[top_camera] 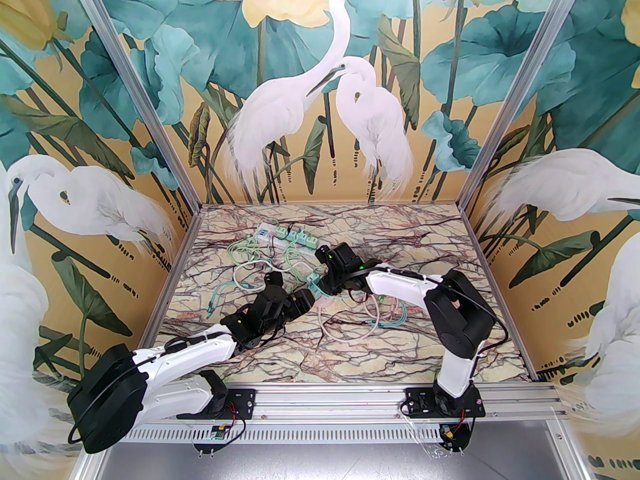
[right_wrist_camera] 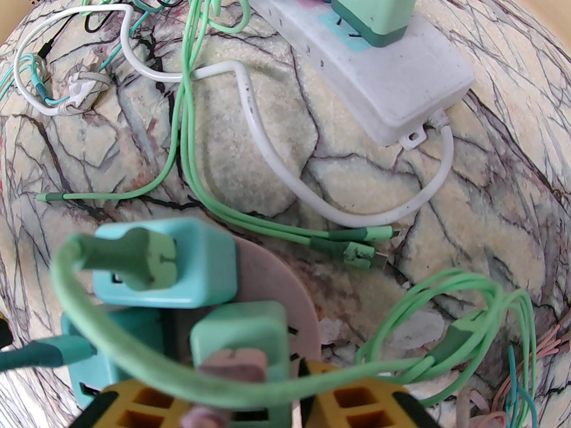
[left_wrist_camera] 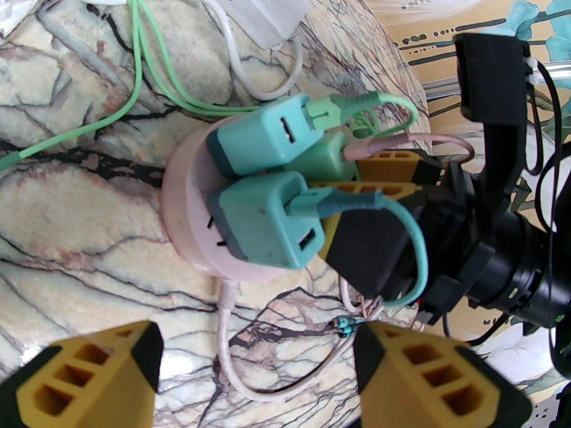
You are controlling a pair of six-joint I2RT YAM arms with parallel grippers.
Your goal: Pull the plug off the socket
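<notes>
**Right end effector (right_wrist_camera: 250, 401) set about the green plug (right_wrist_camera: 238, 341) on the round pink socket (left_wrist_camera: 187, 221); left end effector (left_wrist_camera: 263, 368) open alongside.**
The socket lies flat on the bench (left_wrist_camera: 67, 239), well apart from every bench edge, with the green plug seated beside two teal plugs (left_wrist_camera: 267, 221). The right end effector's fingers stand part-closed, one on each side of the green plug; actual pad contact cannot be told. The left end effector is spread wide near the socket's rim and holds nothing, with the socket's pink cord (left_wrist_camera: 225, 323) on the bench below the gap. Loose green cables (right_wrist_camera: 187, 150) cross the bench between the socket and the white power strip (right_wrist_camera: 401, 87).
</notes>
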